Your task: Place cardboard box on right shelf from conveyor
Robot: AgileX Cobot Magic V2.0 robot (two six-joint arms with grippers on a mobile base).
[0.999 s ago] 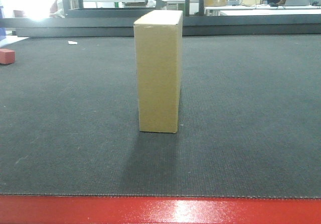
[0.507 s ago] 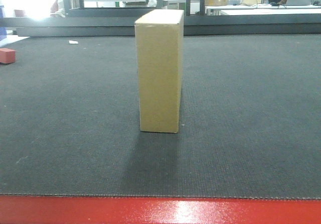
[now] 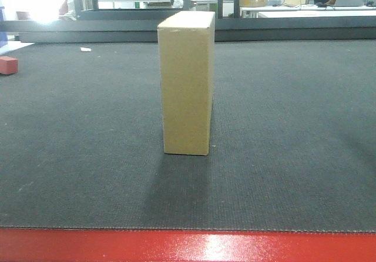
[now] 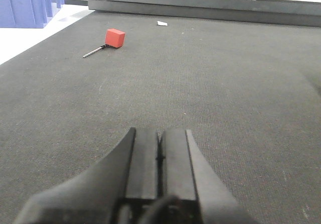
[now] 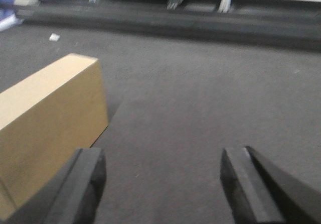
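The box [image 3: 187,83] has barely shifted on the belt [image 3: 294,127] over the last second, so I judge it settled for pickup: it stands just left of my wide-open right claw [image 5: 163,156], not yet between its fingers, while my left claw [image 4: 159,138] is pressed closed and empty.

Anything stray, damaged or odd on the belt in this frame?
Two stray bits lie on the conveyor, left of the cardboard box: a small red block with a thin metal rod beside it, and a white scrap farther back. The box itself stands upright with no visible damage.
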